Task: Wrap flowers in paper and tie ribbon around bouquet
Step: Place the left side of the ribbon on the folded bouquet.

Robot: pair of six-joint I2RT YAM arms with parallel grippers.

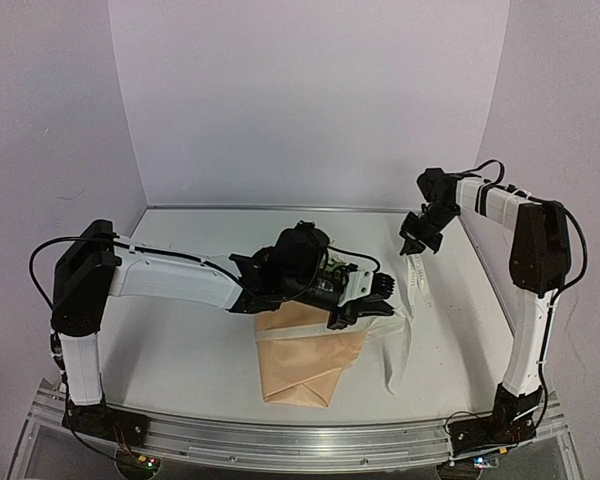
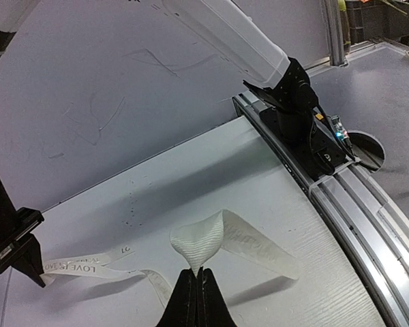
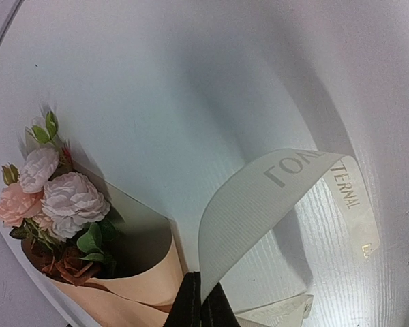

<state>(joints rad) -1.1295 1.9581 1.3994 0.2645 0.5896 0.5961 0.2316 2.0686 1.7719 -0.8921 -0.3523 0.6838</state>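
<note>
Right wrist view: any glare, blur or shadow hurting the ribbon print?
Right wrist: ribbon print is sharp and legible, with a soft shadow beneath it on the table and no hard glare. Left wrist: the pinched fold is bright, close to washed out; the lettering farther left is still readable. Top external: ribbon is too small for the print to be read.

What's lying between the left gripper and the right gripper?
Only the ribbon: the left gripper and the right gripper each pinch it, and its lettered length lies slack on the table between them. The left wrist view shows it best.
</note>
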